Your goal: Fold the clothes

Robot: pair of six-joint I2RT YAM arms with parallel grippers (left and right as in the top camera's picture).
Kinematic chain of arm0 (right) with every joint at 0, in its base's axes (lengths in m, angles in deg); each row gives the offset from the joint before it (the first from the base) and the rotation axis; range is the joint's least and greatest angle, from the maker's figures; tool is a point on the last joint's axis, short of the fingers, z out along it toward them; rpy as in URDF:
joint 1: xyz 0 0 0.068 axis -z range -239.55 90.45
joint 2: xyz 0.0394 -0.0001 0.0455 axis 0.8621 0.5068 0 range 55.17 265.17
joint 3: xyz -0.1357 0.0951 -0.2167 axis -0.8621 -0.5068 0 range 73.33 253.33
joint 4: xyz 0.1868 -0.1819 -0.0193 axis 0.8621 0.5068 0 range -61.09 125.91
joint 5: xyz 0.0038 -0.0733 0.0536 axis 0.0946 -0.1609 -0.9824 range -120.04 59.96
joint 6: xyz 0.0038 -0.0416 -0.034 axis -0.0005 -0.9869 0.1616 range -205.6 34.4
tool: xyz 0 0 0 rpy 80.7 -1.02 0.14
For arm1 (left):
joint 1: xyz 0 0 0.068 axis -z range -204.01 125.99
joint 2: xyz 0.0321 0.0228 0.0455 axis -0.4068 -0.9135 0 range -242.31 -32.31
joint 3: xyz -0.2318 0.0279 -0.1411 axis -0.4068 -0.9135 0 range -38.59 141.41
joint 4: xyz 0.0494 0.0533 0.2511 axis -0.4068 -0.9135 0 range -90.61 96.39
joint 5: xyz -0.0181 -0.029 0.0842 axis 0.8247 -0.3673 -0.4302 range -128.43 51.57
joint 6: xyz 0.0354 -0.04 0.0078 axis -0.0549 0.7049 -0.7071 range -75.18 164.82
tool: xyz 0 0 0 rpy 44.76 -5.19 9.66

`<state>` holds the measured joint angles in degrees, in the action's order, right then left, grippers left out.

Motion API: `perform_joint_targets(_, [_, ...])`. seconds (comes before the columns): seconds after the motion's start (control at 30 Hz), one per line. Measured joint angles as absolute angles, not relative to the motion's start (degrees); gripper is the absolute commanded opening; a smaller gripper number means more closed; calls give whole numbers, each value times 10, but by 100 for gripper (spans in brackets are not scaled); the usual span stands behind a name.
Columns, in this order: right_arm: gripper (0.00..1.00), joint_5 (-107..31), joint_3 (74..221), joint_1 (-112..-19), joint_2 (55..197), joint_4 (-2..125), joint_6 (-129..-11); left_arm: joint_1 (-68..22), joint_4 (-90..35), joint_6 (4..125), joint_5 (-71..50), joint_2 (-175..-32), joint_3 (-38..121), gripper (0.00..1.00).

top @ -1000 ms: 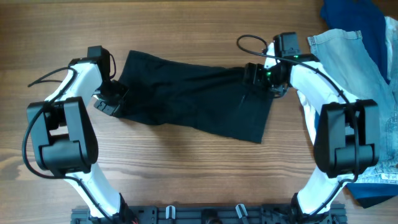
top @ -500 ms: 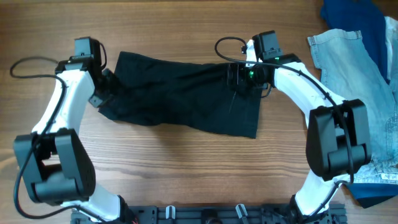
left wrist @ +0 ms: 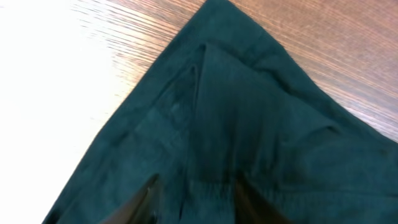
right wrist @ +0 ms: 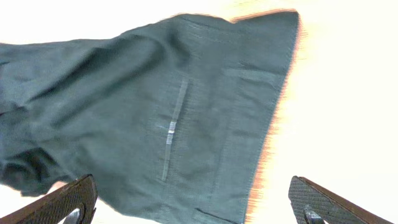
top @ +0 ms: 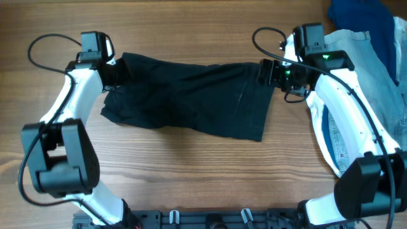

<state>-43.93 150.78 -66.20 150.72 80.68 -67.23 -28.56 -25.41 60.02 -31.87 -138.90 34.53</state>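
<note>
Overhead, the right claw (top: 267, 72) has drawn back rightward to the right edge of the black shorts (top: 191, 95), which lie spread on the counter (top: 191, 25). The left claw (top: 117, 71) has shifted to their upper-left corner. The right wrist view shows its fingers (right wrist: 68, 198) wide apart. The left fingers (left wrist: 144, 200) are blurred and cropped over fabric, so I cannot tell its grip.

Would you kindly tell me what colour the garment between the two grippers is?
Black shorts, clearest in the overhead view.
</note>
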Motion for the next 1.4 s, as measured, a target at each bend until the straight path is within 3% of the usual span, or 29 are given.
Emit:
perform_joint_targets(0.1, [99, -452, 1469, -643, 1509, 776, -670, -286, -247, 587, -312, -1412, 345, 4])
perform_joint_targets(1.0, [96, -561, 1374, -626, 1634, 603, -648, -286, -235, 579, -308, -1458, 345, 4])
perform_joint_targets(1.07, [92, -568, 1381, -632, 1642, 594, -644, -286, -235, 579, -308, -1458, 345, 4])
perform_joint_targets(1.1, [87, -571, 1385, -637, 1648, 588, -640, -286, -235, 579, -308, -1458, 345, 4])
perform_joint_targets(1.17, [68, -581, 1392, -644, 1659, 579, -635, -286, -235, 579, -308, -1458, 345, 4])
perform_joint_targets(1.23, [27, -595, 1396, -650, 1670, 570, -637, -286, -236, 579, -308, -1458, 345, 4])
perform_joint_targets(1.27, [12, -600, 1398, -654, 1679, 567, -633, -286, -237, 579, -308, -1458, 345, 4])
perform_joint_targets(1.3, [4, -605, 1398, -655, 1686, 565, -633, -286, -238, 579, -308, -1458, 345, 4])
perform_joint_targets(1.4, [4, -619, 1394, -658, 1700, 563, -625, -286, -239, 579, -308, -1458, 345, 4])
